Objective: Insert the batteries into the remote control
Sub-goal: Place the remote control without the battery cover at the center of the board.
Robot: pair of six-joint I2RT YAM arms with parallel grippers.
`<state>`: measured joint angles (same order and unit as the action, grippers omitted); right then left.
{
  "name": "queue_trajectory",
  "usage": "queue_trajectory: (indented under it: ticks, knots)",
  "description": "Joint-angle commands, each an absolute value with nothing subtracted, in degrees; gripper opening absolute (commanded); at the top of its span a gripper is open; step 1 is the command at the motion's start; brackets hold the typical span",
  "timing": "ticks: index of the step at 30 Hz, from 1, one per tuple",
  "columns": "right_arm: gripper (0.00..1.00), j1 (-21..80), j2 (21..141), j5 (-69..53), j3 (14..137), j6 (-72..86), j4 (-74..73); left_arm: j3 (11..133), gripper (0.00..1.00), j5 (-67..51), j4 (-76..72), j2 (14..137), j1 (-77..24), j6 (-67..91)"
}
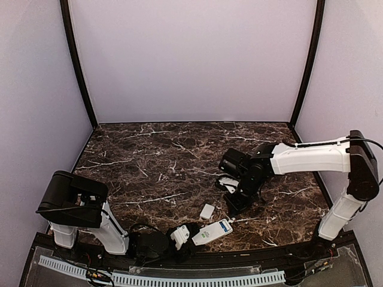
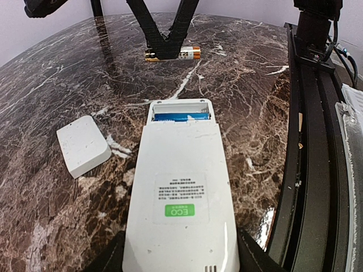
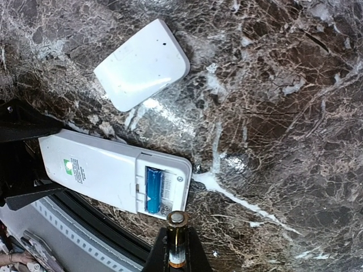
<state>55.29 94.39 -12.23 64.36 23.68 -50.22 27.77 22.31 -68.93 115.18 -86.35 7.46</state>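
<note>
The remote control (image 2: 181, 192) lies face down near the table's front edge, its back compartment open at the far end. My left gripper (image 2: 181, 252) is shut on the remote's near end, one black finger on each side. One blue battery (image 3: 153, 190) sits in the compartment's left slot, and the slot beside it shows a bare spring. My right gripper (image 3: 177, 249) hovers just past the remote's open end, shut on a second battery (image 2: 173, 54) with a silver-white body and orange ends. In the top view the right gripper (image 1: 235, 205) points down beside the remote control (image 1: 212, 232).
The small white cover plate (image 2: 83, 144) lies flat on the marble, left of the remote and apart from it. A black rail (image 2: 312, 141) runs along the table's front edge, close to the remote's right side. Purple walls enclose the table.
</note>
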Motion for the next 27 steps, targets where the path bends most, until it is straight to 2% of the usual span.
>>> queue_trajectory:
  ticks: [1, 7, 15, 22, 27]
  knots:
    - [0.0, 55.8, 91.7, -13.9, 62.4, 25.3, -46.6, 25.8, 0.0, 19.9, -64.9, 116.8, -86.4, 5.4]
    - [0.0, 55.8, 89.7, -16.6, 59.2, 26.7, -40.7, 26.1, 0.0, 19.5, -64.2, 116.9, -86.4, 4.6]
    - [0.0, 55.8, 87.5, -13.5, 56.4, 26.6, -39.3, 23.0, 0.0, 17.3, -70.7, 116.7, -87.1, 0.8]
    - [0.0, 55.7, 82.9, -12.4, 52.4, 25.7, -34.9, 27.1, 0.0, 23.8, -61.4, 116.8, -91.1, -7.8]
    - [0.0, 55.7, 82.2, -11.4, 50.8, 24.5, -34.2, 27.6, 0.0, 28.4, -60.5, 117.0, -91.9, -11.0]
